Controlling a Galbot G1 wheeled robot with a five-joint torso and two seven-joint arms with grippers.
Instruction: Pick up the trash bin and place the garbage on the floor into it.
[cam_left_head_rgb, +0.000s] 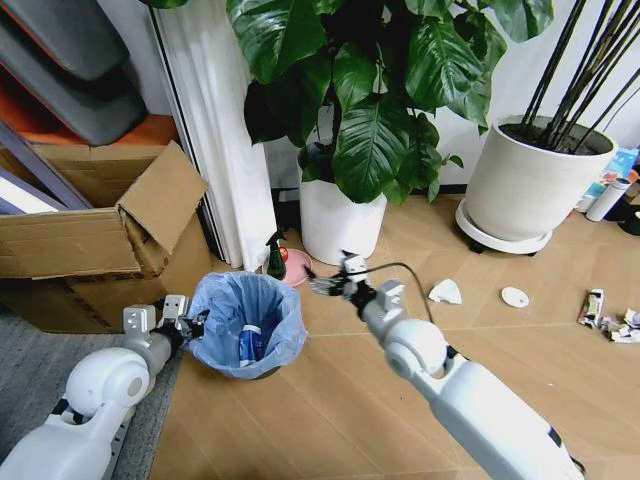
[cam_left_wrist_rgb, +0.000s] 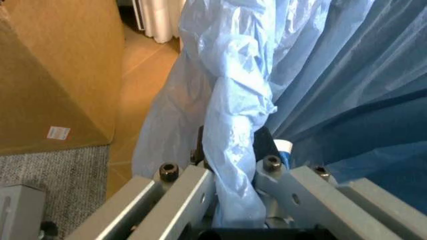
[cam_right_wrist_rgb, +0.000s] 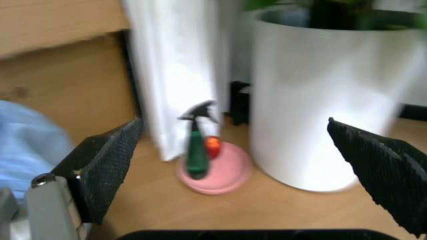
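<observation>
Head view: the wooden floor (cam_left_head_rgb: 330, 400) runs in a chevron pattern under two big white plant pots (cam_left_head_rgb: 342, 222), a cardboard box (cam_left_head_rgb: 95, 240) on the left and a grey carpet strip (cam_left_head_rgb: 40, 380) at the near left. The trash bin (cam_left_head_rgb: 245, 325) stands upright on the floor beside the box, its mouth facing up and its blue bag folded over the rim; a small white-blue bottle (cam_left_head_rgb: 250, 343) stands inside it. The left gripper (cam_left_head_rgb: 188, 325) is at the bin's left rim, its fingers (cam_left_wrist_rgb: 183, 187) closed on the bunched bag and rim. The right gripper (cam_left_head_rgb: 325, 284) hovers just right of the bin, fingers (cam_right_wrist_rgb: 107, 162) spread wide and holding nothing. A green spray bottle (cam_right_wrist_rgb: 197, 150) stands on a pink dish (cam_right_wrist_rgb: 215, 172) between bin and pot. To the right on the floor lie crumpled white paper (cam_left_head_rgb: 445, 292), a white disc (cam_left_head_rgb: 515, 297) and more litter (cam_left_head_rgb: 610, 318) at the edge.
</observation>
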